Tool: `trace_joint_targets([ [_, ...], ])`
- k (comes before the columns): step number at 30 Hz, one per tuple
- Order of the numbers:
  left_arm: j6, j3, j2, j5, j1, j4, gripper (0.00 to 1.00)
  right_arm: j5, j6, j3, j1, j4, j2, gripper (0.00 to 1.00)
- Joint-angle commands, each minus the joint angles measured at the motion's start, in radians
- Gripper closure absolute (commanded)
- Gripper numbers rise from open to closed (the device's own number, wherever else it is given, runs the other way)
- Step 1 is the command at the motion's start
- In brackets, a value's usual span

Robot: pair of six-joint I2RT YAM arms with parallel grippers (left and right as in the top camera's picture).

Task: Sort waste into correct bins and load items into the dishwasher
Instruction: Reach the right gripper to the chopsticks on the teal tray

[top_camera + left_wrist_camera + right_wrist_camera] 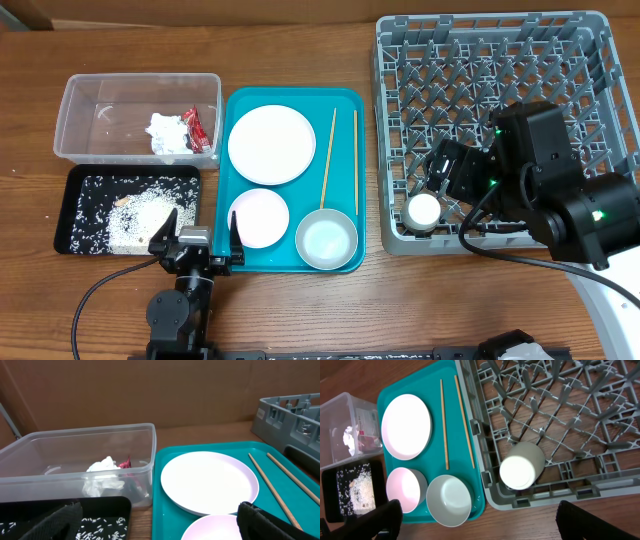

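The clear tub (70,110) holds the white tissue (165,131) and the red wrapper (195,128). The black tray (72,180) holds rice (135,215). The large white plate (271,145), the pinkish cup (258,217), the bowl (326,241) and two chopsticks (328,158) lie on the teal tray. The white cup (423,210) lies in the grey dish rack (385,120) at its front left corner. My left gripper (196,240) is open and empty in front of the black tray. My right gripper (445,180) is open and empty above the cup (521,467).
The teal tray (300,200) sits between the bins and the rack. Brown cardboard stands behind the tub in the left wrist view (150,390). Bare wooden table runs along the front edge (400,300).
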Motion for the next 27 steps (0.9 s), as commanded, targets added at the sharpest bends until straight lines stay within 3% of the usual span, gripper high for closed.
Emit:
trace_joint_targets([
  [1,0.012,-0.003,-0.010,0.011,0.005,0.001,0.00,0.010,0.003,0.007,0.002,0.029,-0.001,0.00],
  [4,0.012,-0.003,-0.010,0.011,0.005,0.001,0.00,0.009,0.004,0.007,0.002,0.153,-0.001,0.00],
  [14,0.012,-0.003,-0.010,0.011,0.005,0.001,0.00,-0.087,-0.042,0.007,0.014,0.252,0.029,0.00],
  [17,0.012,-0.003,-0.010,0.011,0.005,0.001,0.00,-0.098,-0.102,0.007,0.047,0.244,0.095,0.00],
  [20,0.012,-0.003,-0.010,0.011,0.005,0.001,0.00,0.015,-0.129,0.007,0.066,0.185,0.180,0.01],
  [22,0.012,-0.003,-0.010,0.011,0.005,0.001,0.00,0.051,-0.128,0.007,0.065,0.164,0.236,0.07],
  [27,0.012,-0.003,-0.010,0.011,0.005,0.001,0.01,-0.093,-0.130,0.007,0.077,0.189,0.342,0.19],
])
